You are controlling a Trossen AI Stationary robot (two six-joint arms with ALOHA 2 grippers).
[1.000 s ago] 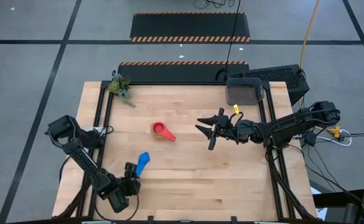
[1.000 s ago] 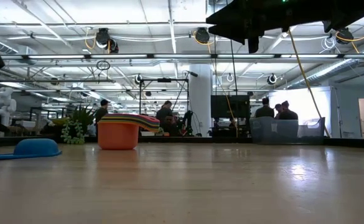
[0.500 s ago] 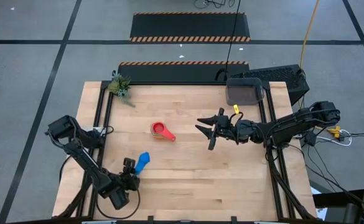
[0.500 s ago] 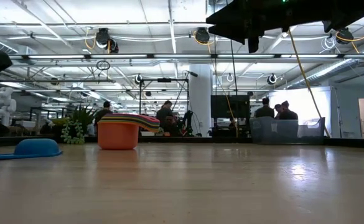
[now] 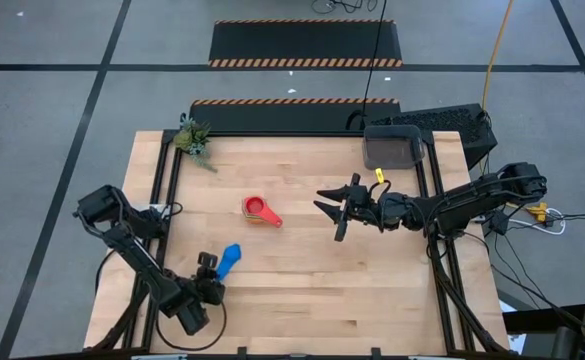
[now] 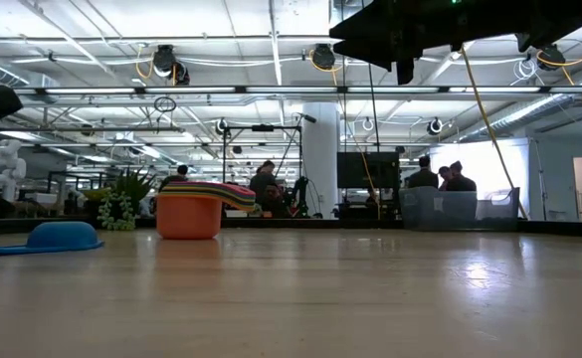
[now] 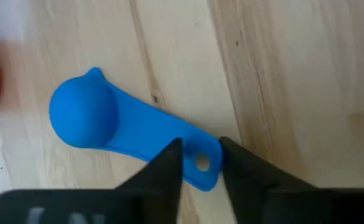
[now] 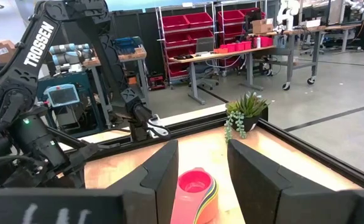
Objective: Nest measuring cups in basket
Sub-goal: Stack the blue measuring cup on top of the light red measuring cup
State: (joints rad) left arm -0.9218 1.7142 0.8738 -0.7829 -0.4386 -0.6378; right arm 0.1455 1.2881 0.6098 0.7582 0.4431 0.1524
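A blue measuring cup (image 5: 231, 257) lies upside down on its rim near the table's front left, its handle pointing at my left gripper (image 7: 200, 144), which stands over the handle's end and is closing on it. The other cups sit nested in a stack (image 5: 260, 210), standing on the table's middle with a red one on top. The dark grey basket (image 5: 392, 150) stands at the far right. My right gripper (image 5: 334, 205) hangs level above the table, right of the stack, open with nothing between its fingers. My left gripper is closing on the free end of the blue cup's handle (image 7: 208, 152), the part with the hole, with its two fingers, one at each long edge. The fingers come steeply from above and from the near side, along the handle. The cup (image 7: 85, 115) lies upside down on the table.
A small potted plant (image 5: 194, 138) stands at the far left corner. A black box (image 5: 442, 122) lies beyond the basket. In the low view, people stand in the room behind the table. Bare wood stretches between the blue cup and the stack.
My left gripper has tipped and gone a little toward the table's far edge, up to the blue cup's handle. My right arm has kept still.
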